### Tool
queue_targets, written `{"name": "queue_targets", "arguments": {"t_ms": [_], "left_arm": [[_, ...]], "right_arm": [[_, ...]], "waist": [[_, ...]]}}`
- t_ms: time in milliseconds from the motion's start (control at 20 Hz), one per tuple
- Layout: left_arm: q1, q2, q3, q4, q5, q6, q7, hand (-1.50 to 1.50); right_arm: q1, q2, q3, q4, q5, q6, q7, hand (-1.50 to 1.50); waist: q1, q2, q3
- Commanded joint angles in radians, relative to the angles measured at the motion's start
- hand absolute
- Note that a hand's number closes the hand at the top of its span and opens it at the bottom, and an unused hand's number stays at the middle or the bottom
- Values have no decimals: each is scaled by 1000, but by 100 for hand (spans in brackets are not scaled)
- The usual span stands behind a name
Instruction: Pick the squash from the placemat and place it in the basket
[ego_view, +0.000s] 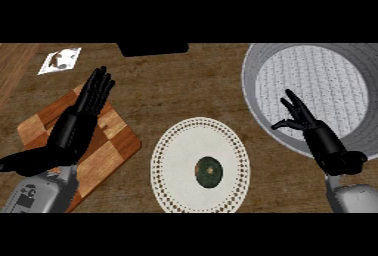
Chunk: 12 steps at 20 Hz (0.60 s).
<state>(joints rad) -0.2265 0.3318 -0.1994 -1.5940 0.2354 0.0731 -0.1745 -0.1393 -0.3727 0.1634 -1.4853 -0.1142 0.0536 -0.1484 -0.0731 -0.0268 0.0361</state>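
On the tabletop (177, 95), the squash (209, 172) is lying at placemat (200, 165) centre, untouched. R hand (304, 120) is being held over the basket (258, 100) rim, fingers open & relaxed. L hand (93, 95) is being rested over the cutting board (111, 145), fingers straight.

Setting: kitchen counter. Evidence: wood-grain countertop (177, 95), checkered wooden cutting board (111, 135), round lace-edged placemat (173, 165), grey woven-lined basket (255, 95), dark green squash (209, 172).
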Motion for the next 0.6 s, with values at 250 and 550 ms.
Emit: {"name": "queue_targets", "arguments": {"t_ms": [250, 550], "left_arm": [[26, 94, 155, 128, -50, 169, 238, 0], [6, 64, 141, 185, -38, 163, 281, 0]], "right_arm": [[6, 26, -66, -12, 102, -184, -16, 150], [13, 353, 145, 3, 367, -522, -177, -150]], "waist": [[78, 26, -35], [73, 27, -37]]}}
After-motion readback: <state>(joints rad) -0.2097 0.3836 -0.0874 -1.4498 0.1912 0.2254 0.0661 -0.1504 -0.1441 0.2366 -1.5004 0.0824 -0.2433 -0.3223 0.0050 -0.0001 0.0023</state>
